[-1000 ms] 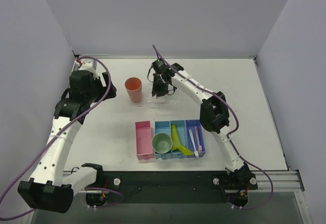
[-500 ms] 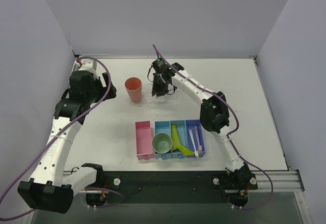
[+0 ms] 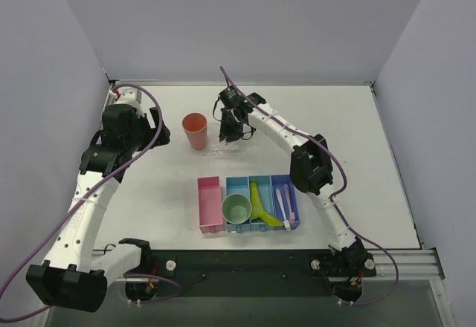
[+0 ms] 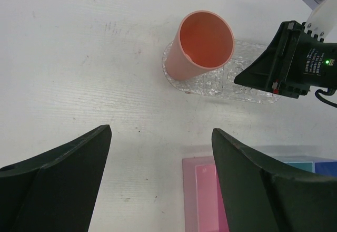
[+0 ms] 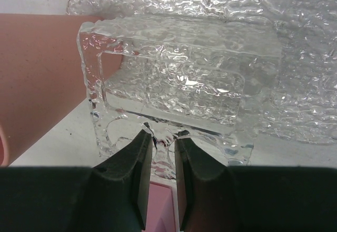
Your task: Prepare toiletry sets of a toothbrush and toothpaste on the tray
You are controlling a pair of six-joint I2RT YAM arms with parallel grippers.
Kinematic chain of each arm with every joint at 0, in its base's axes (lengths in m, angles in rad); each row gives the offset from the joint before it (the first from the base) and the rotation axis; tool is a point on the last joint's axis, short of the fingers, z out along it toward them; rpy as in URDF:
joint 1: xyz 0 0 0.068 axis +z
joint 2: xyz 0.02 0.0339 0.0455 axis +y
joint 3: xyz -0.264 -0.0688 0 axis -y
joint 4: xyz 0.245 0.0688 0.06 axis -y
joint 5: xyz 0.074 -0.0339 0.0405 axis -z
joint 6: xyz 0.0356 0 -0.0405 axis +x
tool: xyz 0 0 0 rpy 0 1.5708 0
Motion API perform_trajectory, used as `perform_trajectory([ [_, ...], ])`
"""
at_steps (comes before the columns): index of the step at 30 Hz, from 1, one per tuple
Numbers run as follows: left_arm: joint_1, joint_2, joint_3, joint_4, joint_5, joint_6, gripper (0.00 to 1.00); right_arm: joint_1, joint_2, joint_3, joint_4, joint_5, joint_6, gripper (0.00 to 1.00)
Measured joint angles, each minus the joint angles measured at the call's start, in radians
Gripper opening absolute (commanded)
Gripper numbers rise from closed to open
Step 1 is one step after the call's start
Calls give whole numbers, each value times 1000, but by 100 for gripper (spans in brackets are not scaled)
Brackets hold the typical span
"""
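The clear bumpy oval tray (image 3: 249,147) lies at the table's middle back and also shows in the left wrist view (image 4: 226,87) and the right wrist view (image 5: 300,100). My right gripper (image 5: 164,139) is shut on the near wall of a small clear slotted rack (image 5: 174,79), held over the tray (image 3: 232,128). Two pale pink-and-white toothbrushes (image 3: 282,206) lie in the rightmost blue bin. Yellow-green toothpaste tubes (image 3: 258,204) lie in the bin beside it. My left gripper (image 4: 160,190) is open and empty above bare table, near the tray's left end.
A salmon cup (image 3: 195,130) stands on the tray's left end, right beside the rack (image 5: 37,79). A row of pink and blue bins (image 3: 210,204) sits near the front, with a green cup (image 3: 236,209) in the second bin.
My right gripper has edged slightly left with the rack in it. The left arm has barely moved.
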Motion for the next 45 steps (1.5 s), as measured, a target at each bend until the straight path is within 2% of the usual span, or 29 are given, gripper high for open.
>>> perform_trajectory([
  [19, 0, 0, 0, 0, -2, 0, 88, 4, 31, 41, 5, 4, 14, 0],
  [28, 0, 0, 0, 0, -3, 0, 88, 4, 32, 43, 8, 4, 18, 26],
  [37, 0, 0, 0, 0, -3, 0, 88, 3, 34, 43, 9, 5, 30, 36],
  [45, 0, 0, 0, 0, -3, 0, 88, -3, 34, 43, 22, 17, 30, 39],
])
